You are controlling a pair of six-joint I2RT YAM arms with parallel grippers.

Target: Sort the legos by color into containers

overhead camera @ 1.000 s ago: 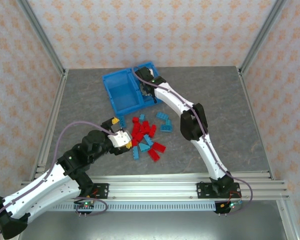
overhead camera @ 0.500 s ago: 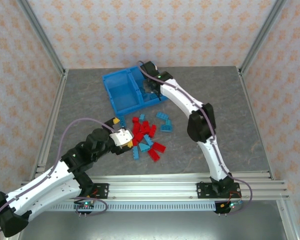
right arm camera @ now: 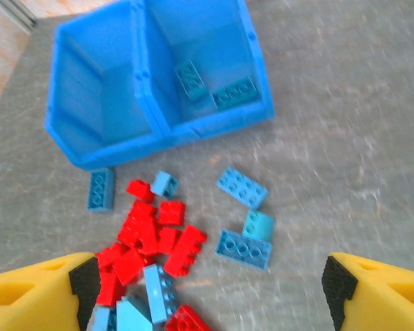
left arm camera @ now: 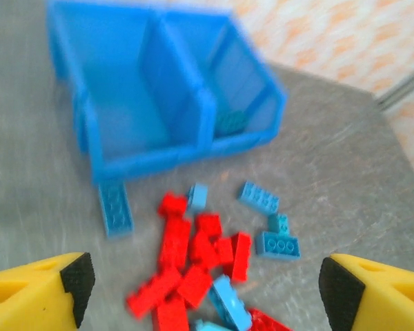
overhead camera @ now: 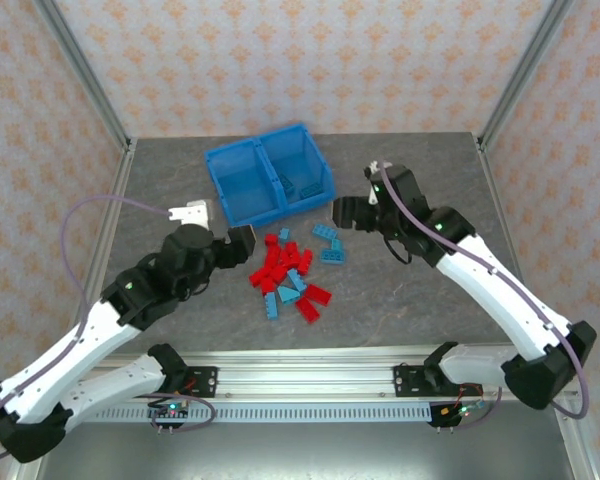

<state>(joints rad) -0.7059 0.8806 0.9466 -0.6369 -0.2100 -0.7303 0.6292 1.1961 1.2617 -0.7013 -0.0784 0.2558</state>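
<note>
At the left, the left end effector [left arm camera: 207,300] hung above the counter [overhead camera: 430,180] with its yellow fingers spread wide and nothing between them, facing the loose legos [overhead camera: 288,275]. Beyond it sat the blue bin [overhead camera: 220,158]. Its left compartment [overhead camera: 242,192] looked bare, with no brick inside. Its right compartment [right arm camera: 193,34] held two blue bricks [right arm camera: 192,79] lying on the floor, and perhaps a third tucked between them, though blur made the count unsure. No red brick lay in either compartment. One blue brick [right arm camera: 101,188] lay on the counter just beside the bin's near wall, outside it. Near that, a tight heap of red bricks [right arm camera: 155,234] sat in the middle of the counter, with a few light blue ones mixed into its near edge. To the right of the heap, three more blue bricks [right arm camera: 241,186] lay a little apart from it. At the far right, the right end effector [right arm camera: 207,293] hovered over the counter, its fingers likewise splayed and empty. Judged from this, the sorting was at an early stage: a couple of blue bricks were placed, while every red one and most blue ones lay unsorted on the counter.
</note>
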